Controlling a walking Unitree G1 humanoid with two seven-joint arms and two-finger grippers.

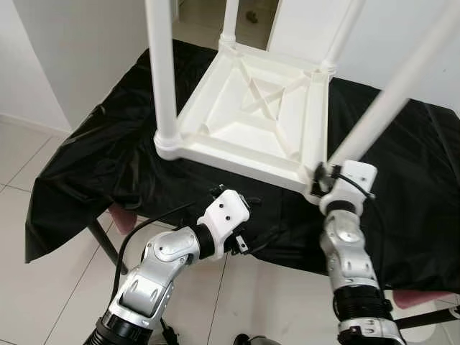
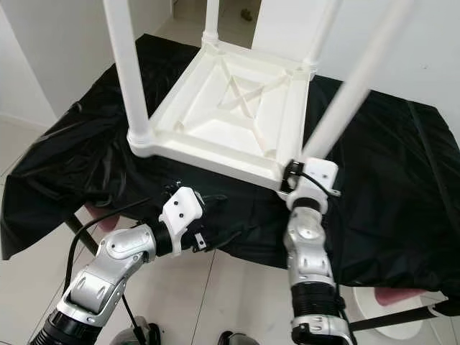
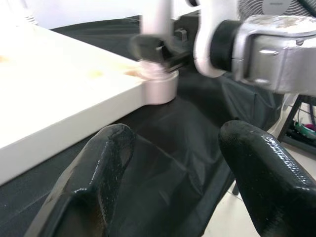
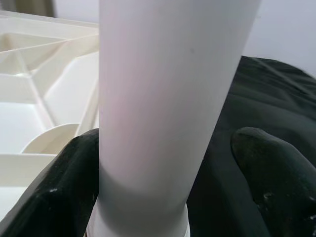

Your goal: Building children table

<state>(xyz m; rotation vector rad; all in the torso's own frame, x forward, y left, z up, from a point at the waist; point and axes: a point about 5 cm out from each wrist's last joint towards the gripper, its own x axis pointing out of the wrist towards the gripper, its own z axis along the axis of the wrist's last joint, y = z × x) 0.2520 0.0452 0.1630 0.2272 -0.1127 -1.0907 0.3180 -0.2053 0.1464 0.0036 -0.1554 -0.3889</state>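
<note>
**Black-draped surface with upturned white tabletop**

A crumpled black sheet [image 1: 86,165] covers the surface [image 1: 100,241], hanging over its near edge above the pale tiled floor [image 1: 43,287]. A white children's table [image 1: 251,108] lies upside down on it, four legs pointing up.

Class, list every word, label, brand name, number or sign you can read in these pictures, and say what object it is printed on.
None can be read. The upturned white table, its legs, the black cover and both grippers, left and right, carry no legible text. The grey disc in the left wrist view bears a mark, too blurred to read.
</note>
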